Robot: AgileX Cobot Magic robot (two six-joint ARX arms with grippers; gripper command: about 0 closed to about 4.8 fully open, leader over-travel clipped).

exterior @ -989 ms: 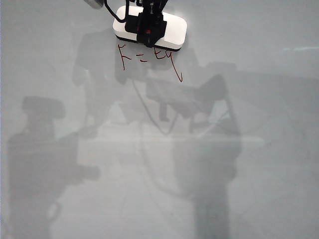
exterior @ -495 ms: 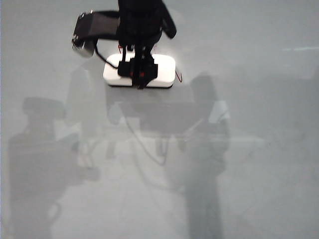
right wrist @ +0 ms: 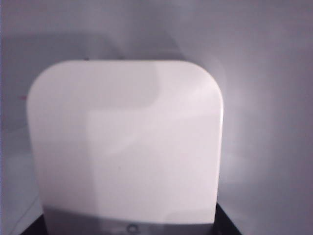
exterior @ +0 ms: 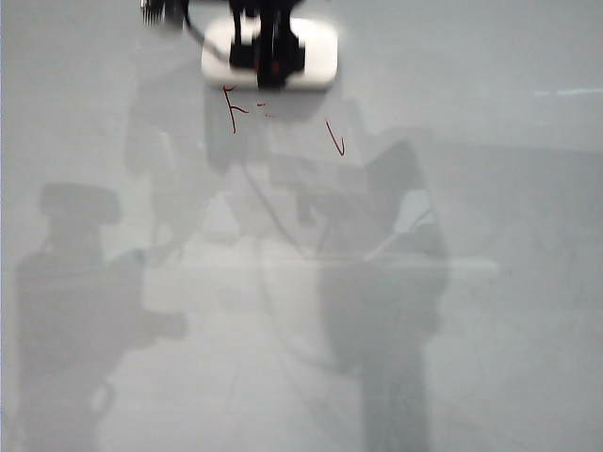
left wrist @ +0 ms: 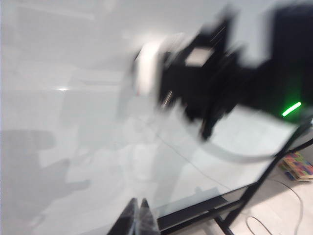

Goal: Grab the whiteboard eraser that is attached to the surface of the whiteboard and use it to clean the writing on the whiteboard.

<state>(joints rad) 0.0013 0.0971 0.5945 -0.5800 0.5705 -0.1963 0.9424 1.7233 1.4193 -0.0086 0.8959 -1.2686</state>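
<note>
wiping | our right gripper (exterior: 268, 56) clamps the whiteboard eraser (exterior: 318, 56) flat against the whiteboard (exterior: 490, 282) — felt rubs the writing (exterior: 234, 110) | left gripper (left wrist: 138, 215) pinched shut, parked clear

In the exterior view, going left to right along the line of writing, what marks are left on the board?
The red F-like letter → a faint dash remnant → the curved tail stroke. The right claw holds the whiteboard eraser just above them.
</note>
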